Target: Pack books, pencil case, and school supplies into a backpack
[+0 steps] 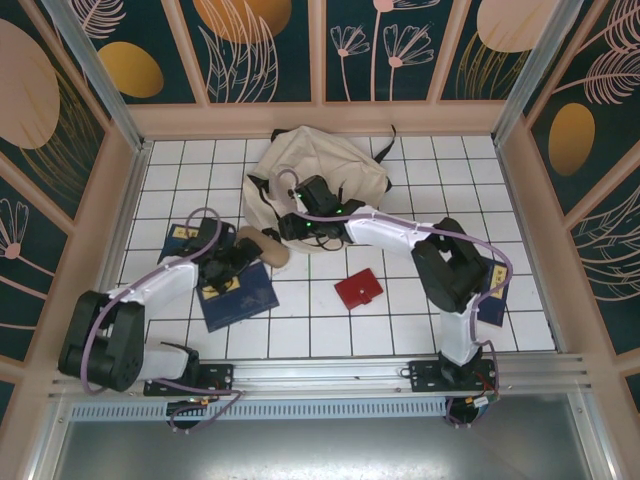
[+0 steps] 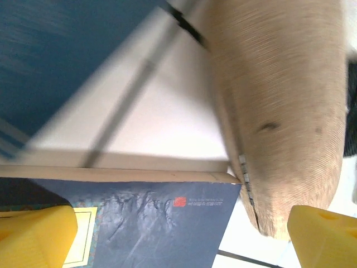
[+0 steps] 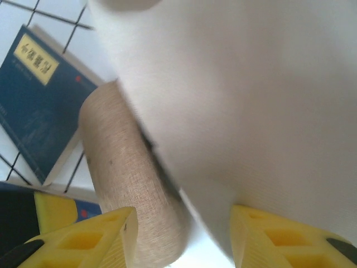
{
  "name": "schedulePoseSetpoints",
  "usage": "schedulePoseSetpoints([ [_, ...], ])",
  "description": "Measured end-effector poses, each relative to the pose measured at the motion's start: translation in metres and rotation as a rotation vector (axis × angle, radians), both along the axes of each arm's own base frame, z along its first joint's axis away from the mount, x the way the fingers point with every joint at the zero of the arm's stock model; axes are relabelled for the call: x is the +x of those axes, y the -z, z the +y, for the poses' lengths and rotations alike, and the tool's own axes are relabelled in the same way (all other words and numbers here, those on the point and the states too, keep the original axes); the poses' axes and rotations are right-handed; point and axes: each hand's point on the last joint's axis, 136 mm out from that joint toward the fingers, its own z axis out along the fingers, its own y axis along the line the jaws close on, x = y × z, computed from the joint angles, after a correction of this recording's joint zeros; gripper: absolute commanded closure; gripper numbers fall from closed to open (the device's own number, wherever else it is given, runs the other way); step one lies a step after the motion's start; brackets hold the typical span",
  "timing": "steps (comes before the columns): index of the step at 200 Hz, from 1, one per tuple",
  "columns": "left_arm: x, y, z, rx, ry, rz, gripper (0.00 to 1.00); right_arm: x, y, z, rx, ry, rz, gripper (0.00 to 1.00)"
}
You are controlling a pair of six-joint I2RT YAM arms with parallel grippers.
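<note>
The cream backpack (image 1: 320, 165) lies at the back of the table. The tan pencil case (image 1: 262, 246) lies just off its front left edge. My right gripper (image 1: 294, 228) hangs there, half open, astride the pencil case's end (image 3: 131, 184) and a fold of backpack cloth (image 3: 240, 100). My left gripper (image 1: 228, 263) is wide open above a navy book (image 2: 150, 223), with the pencil case (image 2: 279, 100) beside its right finger (image 2: 323, 234). That book (image 1: 238, 296) lies at the front left and another (image 1: 180, 238) lies behind it. The red square case (image 1: 358, 289) lies mid-table.
A third navy book (image 1: 495, 292) lies at the right, partly under my right arm. Low walls (image 1: 132, 190) ring the white tiled table. A metal rail (image 1: 400, 365) runs along the near edge.
</note>
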Motion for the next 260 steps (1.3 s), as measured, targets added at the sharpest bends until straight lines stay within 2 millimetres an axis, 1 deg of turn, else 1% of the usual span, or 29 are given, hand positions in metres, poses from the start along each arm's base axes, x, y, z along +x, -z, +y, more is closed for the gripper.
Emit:
schedulePoseSetpoints([
  [23, 0.006, 0.000, -0.036, -0.028, 0.094, -0.008, 0.01, 0.012, -0.007, -0.020, 0.006, 0.072, -0.018, 0.53],
  [48, 0.018, -0.002, -0.069, -0.049, 0.179, -0.017, 0.01, 0.019, -0.015, -0.041, 0.013, 0.141, -0.036, 0.54],
  [64, 0.025, -0.004, -0.084, -0.054, 0.222, -0.024, 0.02, 0.021, -0.018, -0.053, 0.017, 0.175, -0.040, 0.54],
  [80, 0.027, -0.006, -0.088, -0.052, 0.246, -0.034, 0.01, 0.022, -0.021, -0.064, 0.016, 0.201, -0.045, 0.54],
  [97, 0.023, -0.007, -0.085, -0.031, 0.258, -0.030, 0.01, 0.023, -0.025, -0.069, 0.019, 0.203, -0.056, 0.54],
  [113, 0.015, -0.011, -0.076, 0.002, 0.254, -0.016, 0.01, 0.020, -0.028, -0.066, 0.024, 0.171, -0.065, 0.54],
  [129, 0.007, -0.022, -0.067, 0.023, 0.240, -0.025, 0.01, 0.011, -0.028, -0.056, 0.021, 0.109, -0.073, 0.55],
  [148, -0.008, -0.030, -0.054, 0.040, 0.217, -0.027, 0.01, -0.009, -0.025, -0.036, 0.008, 0.018, -0.082, 0.58],
  [160, -0.019, -0.030, -0.044, 0.054, 0.194, -0.012, 0.01, -0.025, -0.018, -0.021, -0.003, -0.046, -0.076, 0.59],
  [177, -0.036, -0.025, -0.032, 0.065, 0.154, 0.021, 0.02, -0.048, -0.002, -0.003, -0.021, -0.136, -0.050, 0.59],
  [192, -0.053, -0.014, -0.023, 0.059, 0.114, 0.059, 0.05, -0.068, 0.016, 0.011, -0.045, -0.211, -0.012, 0.61],
  [203, -0.068, -0.002, -0.016, 0.056, 0.085, 0.096, 0.09, -0.077, 0.027, 0.018, -0.061, -0.248, 0.011, 0.61],
  [215, -0.081, 0.011, -0.009, 0.057, 0.060, 0.140, 0.12, -0.083, 0.038, 0.023, -0.079, -0.273, 0.028, 0.62],
  [222, -0.086, 0.017, -0.006, 0.057, 0.044, 0.156, 0.14, -0.084, 0.044, 0.024, -0.092, -0.280, 0.037, 0.62],
  [243, -0.083, 0.017, -0.005, 0.033, 0.000, 0.158, 0.16, -0.083, 0.060, 0.022, -0.131, -0.280, 0.058, 0.62],
  [260, -0.081, 0.017, -0.002, 0.023, -0.033, 0.165, 0.18, -0.080, 0.061, 0.020, -0.150, -0.273, 0.050, 0.61],
])
